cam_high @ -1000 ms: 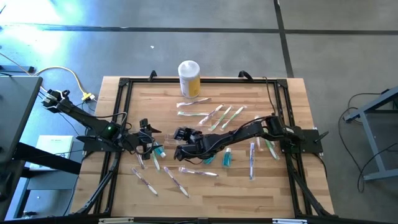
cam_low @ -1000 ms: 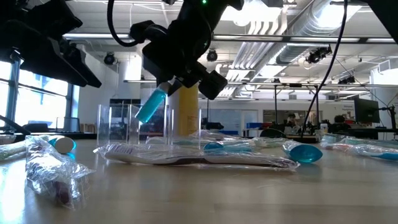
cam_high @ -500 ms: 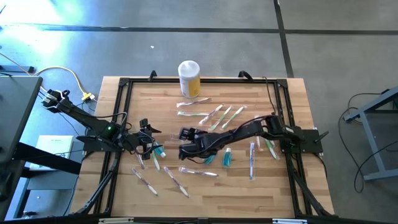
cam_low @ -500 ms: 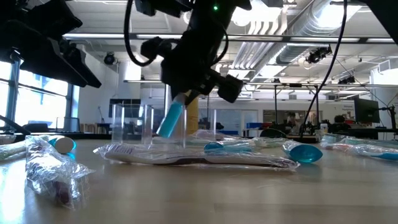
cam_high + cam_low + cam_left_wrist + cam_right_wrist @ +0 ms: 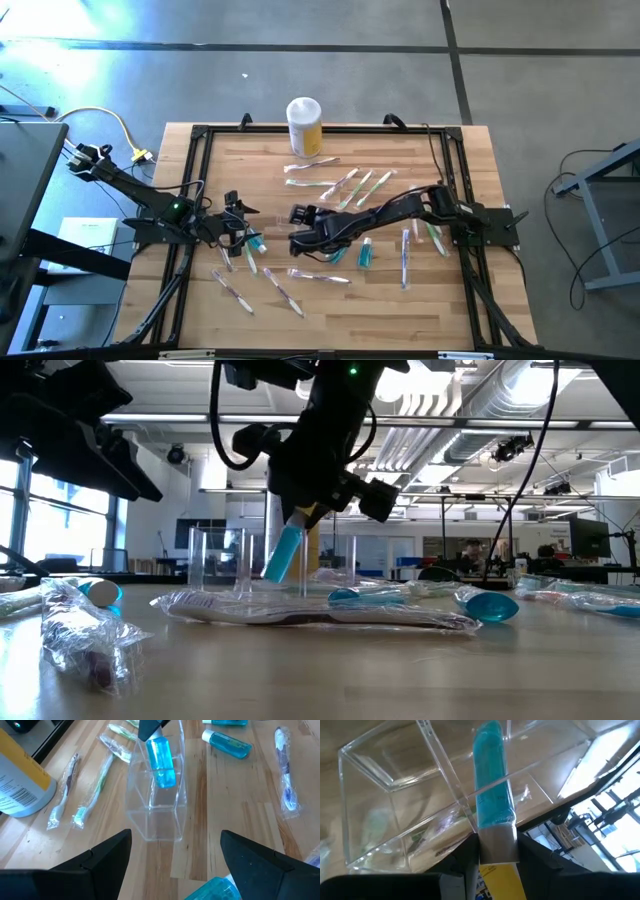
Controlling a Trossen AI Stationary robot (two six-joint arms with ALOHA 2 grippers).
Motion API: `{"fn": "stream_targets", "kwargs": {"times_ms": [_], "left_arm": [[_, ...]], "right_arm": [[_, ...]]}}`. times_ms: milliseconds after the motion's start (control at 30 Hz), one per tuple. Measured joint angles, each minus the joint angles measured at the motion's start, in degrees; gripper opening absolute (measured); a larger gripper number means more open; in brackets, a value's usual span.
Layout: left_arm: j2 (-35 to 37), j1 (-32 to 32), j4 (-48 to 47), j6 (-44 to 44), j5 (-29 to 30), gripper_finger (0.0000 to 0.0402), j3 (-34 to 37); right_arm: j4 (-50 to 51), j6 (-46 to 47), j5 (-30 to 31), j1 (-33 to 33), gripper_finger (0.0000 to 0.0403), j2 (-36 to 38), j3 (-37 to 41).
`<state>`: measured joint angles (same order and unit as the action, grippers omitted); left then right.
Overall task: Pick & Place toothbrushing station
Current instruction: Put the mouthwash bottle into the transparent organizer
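The toothbrushing station, a clear plastic container (image 5: 157,800), stands on the wood near the table's middle; it also shows in the low view (image 5: 250,560) and the right wrist view (image 5: 405,795). My right gripper (image 5: 294,228) is shut on a blue tube (image 5: 283,555), whose lower end is down inside the container. My left gripper (image 5: 175,865) is wide open and empty just left of the container, at the table's left (image 5: 238,215). My right gripper pinches the blue tube's whitish upper end (image 5: 496,842) between its two fingers. The fingers come from above, slanting in from the table's right. The tube hangs tilted below the fingers, its lower end (image 5: 165,777) inside a container compartment. Whether it touches the floor there, I cannot tell.
A yellow jar with a white lid (image 5: 304,126) stands at the far edge. Several wrapped toothbrushes (image 5: 340,185) and loose blue tubes (image 5: 365,252) lie across the wood, one tube under my left gripper (image 5: 215,890). A black frame (image 5: 200,135) borders the table.
My right gripper has moved down and a little toward the table's right edge with the blue tube, sinking the tube's lower end deeper into the clear container. The container has slid a little toward the right as well.
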<state>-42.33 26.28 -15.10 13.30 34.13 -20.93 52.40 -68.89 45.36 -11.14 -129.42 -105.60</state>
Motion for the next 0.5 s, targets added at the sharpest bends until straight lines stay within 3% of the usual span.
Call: {"fn": "stream_targets", "kwargs": {"times_ms": [200, 500], "left_arm": [[0.00, 0.00, -0.04, 0.00, -0.02, 0.0298, 0.00], [0.00, -0.02, -0.04, 0.00, -0.02, 0.0298, 0.02]], "right_arm": [[2.53, -1.83, 0.06, 0.00, 0.0113, 0.02, 0.02], [2.58, -1.57, 0.15, 0.00, 0.0168, -0.22, 0.15]]}}
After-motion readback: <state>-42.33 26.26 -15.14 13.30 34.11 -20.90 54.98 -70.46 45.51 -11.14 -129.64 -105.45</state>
